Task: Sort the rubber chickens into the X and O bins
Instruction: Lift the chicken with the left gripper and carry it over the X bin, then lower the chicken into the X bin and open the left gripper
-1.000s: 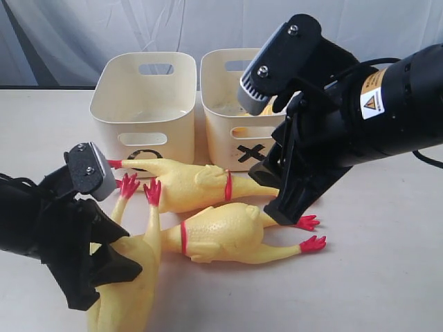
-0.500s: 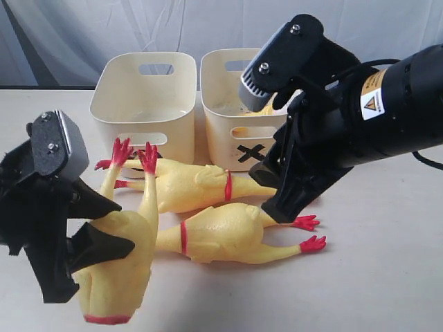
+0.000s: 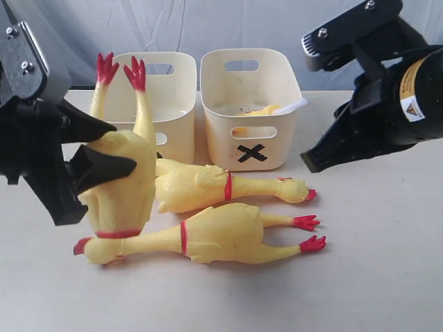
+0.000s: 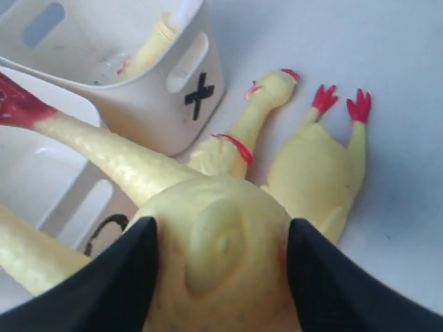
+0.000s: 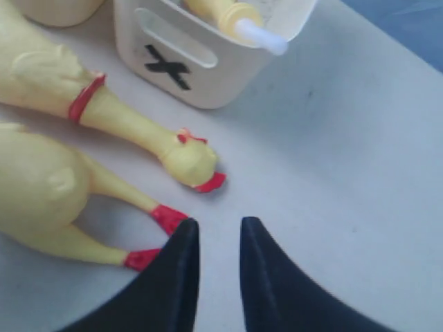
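Left gripper (image 3: 123, 146) clamps our chicken (image 3: 121, 187), left edge | right gripper (image 5: 217, 228) empty, barely open | risk: round body squirts out

Pretty plain setup here: a pale beige table (image 3: 387, 277) with a matte top, and a greyish-white curtain (image 3: 228, 24) hanging in loose folds behind it. Lighting's soft and even, shadows are faint.
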Robot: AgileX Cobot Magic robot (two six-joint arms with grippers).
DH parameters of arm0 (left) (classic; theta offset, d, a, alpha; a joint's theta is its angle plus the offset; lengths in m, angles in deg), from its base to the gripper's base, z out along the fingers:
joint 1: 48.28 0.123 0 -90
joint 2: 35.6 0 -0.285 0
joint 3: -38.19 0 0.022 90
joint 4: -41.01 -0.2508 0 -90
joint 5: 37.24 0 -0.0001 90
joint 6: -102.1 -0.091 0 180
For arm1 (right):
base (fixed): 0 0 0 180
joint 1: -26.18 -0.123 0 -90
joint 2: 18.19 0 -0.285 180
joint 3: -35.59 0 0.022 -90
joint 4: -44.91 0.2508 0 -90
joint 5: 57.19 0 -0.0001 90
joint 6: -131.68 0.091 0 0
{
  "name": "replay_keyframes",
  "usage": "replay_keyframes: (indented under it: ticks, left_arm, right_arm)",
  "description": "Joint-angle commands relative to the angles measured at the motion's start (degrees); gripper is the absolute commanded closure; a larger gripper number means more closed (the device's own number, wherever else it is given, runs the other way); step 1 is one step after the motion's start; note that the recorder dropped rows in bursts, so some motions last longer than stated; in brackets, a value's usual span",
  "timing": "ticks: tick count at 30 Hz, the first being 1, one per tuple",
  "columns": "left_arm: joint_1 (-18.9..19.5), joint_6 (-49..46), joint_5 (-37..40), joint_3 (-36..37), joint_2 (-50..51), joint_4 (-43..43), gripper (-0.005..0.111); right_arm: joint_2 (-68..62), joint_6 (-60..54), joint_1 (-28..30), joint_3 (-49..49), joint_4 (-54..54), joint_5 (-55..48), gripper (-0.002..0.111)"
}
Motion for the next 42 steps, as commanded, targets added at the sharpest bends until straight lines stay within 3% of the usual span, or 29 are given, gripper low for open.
replay_keyframes:
  ticks: [1,6,23,26,31,42]
  left_arm:
    - [-0.09,-0.16,-2.20,-3.38,0.89,1.26,0.107]
    - [-0.09,-1.31,-1.59,-6.07,4.81,3.18,0.107]
    - [-0.76,-23.12,-3.47,-20.41,21.88,22.84,0.107]
    - [-3.34,-24.78,-3.82,-24.02,26.03,22.90,0.107]
    - [-6.95,-25.78,-12.38,-29.65,31.47,23.01,0.107]
    - [-7.06,-25.78,-14.66,-37.57,34.15,25.10,0.107]
  right_arm:
    - [3.45,7.31,0.00,-0.22,-8.69,-0.93,0.110]
    - [7.35,8.70,0.00,-0.22,-10.96,-2.23,0.109]
    - [19.78,4.18,0.00,-0.22,-8.10,-8.19,0.109]
    - [20.57,3.35,0.00,-0.22,-8.11,-8.30,0.109]
    - [20.79,2.78,0.00,-0.22,-8.11,-8.78,0.109]
    - [20.79,1.50,0.00,-0.22,-8.11,-10.60,0.109]
